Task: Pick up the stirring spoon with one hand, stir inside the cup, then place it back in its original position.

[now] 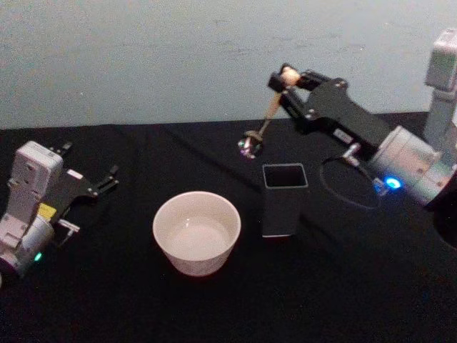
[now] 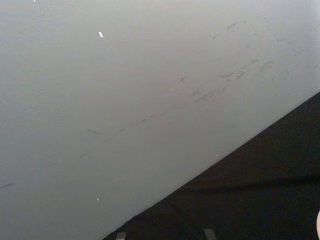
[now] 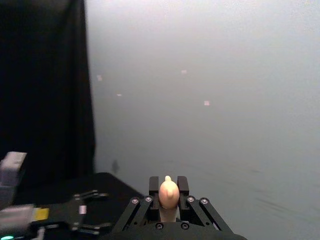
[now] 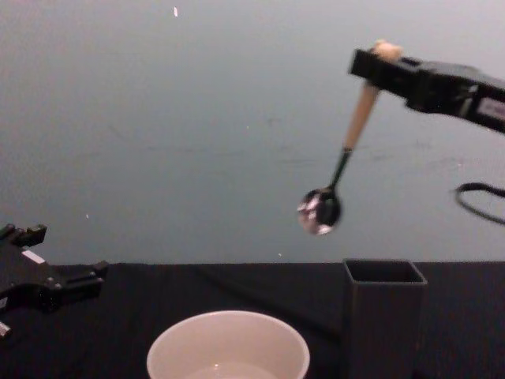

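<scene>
Chest view: cup (image 4: pixel 228 347) lower part cut off by the bottom edge, holder (image 4: pixel 384 316) base too. Left gripper (image 4: pixel 71 252) runs off the left edge. Right wrist view: stirring spoon (image 3: pixel 168 195) shows only its bear head, the rest hidden behind right gripper (image 3: pixel 168 183). Left wrist view: pale sliver (image 2: pixel 318 222) at the edge, cannot tell what.

Black left pincer (image 1: pixel 89 161) and right pincer (image 1: pixel 284 80) on silver-grey wrists (image 1: pixel 410 161), 1 black cable (image 1: pixel 322 176) looping.

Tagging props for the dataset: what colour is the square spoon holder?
Dark grey holder, plain, no pattern; clearest in the chest view.
</scene>
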`<act>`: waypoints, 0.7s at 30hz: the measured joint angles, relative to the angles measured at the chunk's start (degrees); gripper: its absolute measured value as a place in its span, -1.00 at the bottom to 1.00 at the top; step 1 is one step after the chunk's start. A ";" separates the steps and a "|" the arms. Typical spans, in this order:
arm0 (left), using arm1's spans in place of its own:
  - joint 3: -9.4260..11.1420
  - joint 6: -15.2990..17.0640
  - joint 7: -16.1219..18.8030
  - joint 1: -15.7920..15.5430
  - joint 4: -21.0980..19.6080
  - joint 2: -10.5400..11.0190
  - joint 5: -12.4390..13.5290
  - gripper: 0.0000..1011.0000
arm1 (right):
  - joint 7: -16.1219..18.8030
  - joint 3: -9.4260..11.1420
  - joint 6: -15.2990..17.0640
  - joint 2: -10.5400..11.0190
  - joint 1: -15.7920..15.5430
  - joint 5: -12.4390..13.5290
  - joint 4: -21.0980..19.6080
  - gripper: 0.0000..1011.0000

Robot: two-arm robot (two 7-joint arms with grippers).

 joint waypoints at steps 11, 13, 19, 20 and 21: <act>0.00 0.00 0.00 0.00 0.00 0.00 0.00 0.98 | 5.96 -6.80 -2.46 -2.59 2.95 -1.38 4.76 -0.59; 0.00 0.00 0.00 0.00 0.00 0.00 0.00 0.98 | 6.92 -8.42 -3.65 -3.35 3.43 -2.41 6.54 -0.59; 0.00 0.00 0.00 0.00 0.00 0.00 0.00 0.98 | 7.49 -10.53 -5.51 -4.57 4.11 -4.68 10.00 -0.59; 0.00 0.00 0.00 0.00 0.00 0.00 0.00 0.98 | 7.50 -10.74 -5.77 -4.74 4.18 -5.01 10.54 -0.59; 0.00 0.00 0.00 0.00 0.00 0.00 0.00 0.98 | 7.52 -11.10 -6.23 -5.08 4.32 -5.57 11.53 -0.59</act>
